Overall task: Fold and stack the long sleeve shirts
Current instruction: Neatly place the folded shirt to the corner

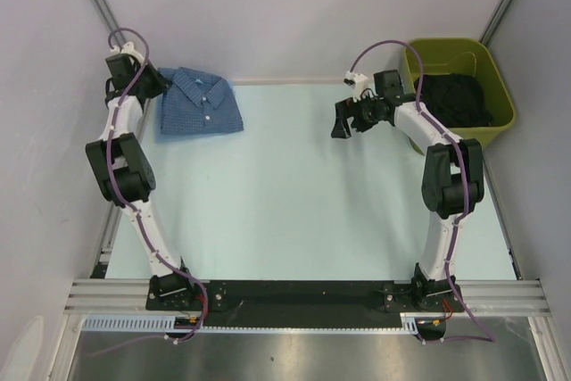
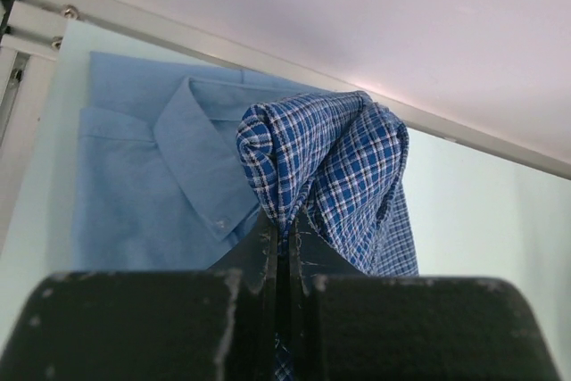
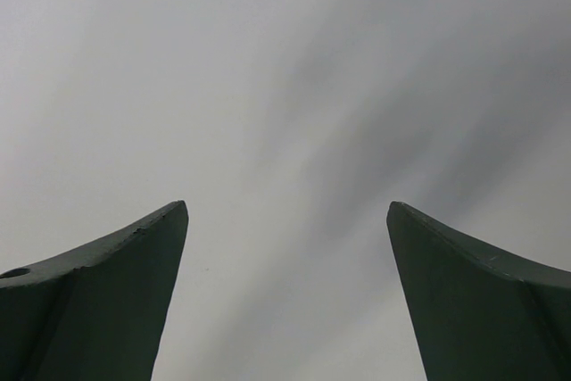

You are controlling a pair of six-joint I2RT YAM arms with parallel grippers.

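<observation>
A folded medium blue checked shirt (image 1: pixel 201 103) hangs from my left gripper over the far left of the table. My left gripper (image 1: pixel 158 86) is at its left edge, shut on a bunched fold of the checked cloth (image 2: pixel 330 158). In the left wrist view the left gripper (image 2: pixel 287 220) holds that fold raised over a plain pale blue collared shirt (image 2: pixel 134 176), which lies flat beneath it. My right gripper (image 1: pixel 339 120) hovers at the far right of the table, open and pointing left. In the right wrist view the right gripper (image 3: pixel 287 211) has nothing between its fingers, only bare table top ahead.
A green bin (image 1: pixel 446 44) holding dark clothes (image 1: pixel 455 100) stands at the far right corner, just behind my right arm. The pale green table top (image 1: pixel 294 194) is ringed by grey walls and a metal frame rail (image 2: pixel 464 131).
</observation>
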